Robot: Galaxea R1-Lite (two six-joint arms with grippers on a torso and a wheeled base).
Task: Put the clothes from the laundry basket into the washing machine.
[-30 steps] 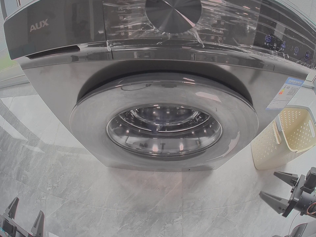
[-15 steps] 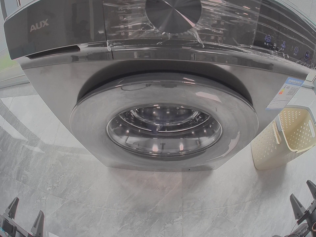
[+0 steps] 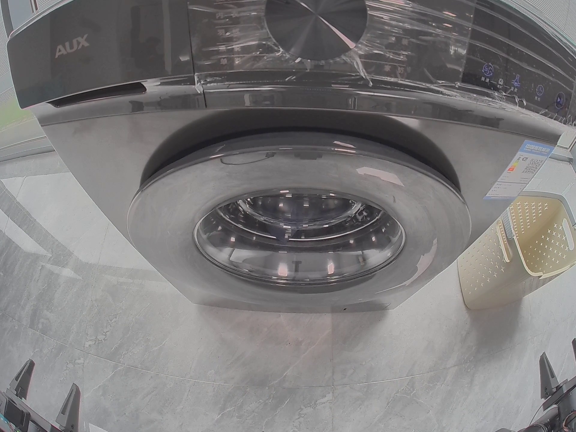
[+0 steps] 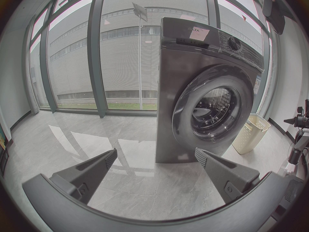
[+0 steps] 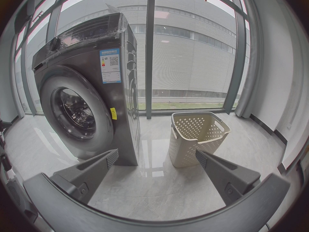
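The grey washing machine stands right in front, its round door closed, with the steel drum visible through the glass. The cream perforated laundry basket stands on the floor at the machine's right side. In the right wrist view the basket shows bare inner walls. My left gripper is low at the front left, open and holding nothing. My right gripper is low at the front right, short of the basket, also open with nothing in it.
The floor is grey marble tile, with free room between me and the machine. Tall windows stand behind the machine and basket. A white wall lies to the right of the basket.
My right gripper has pulled back toward the lower right corner of the head view, away from the basket. The left gripper, machine and basket have not moved.
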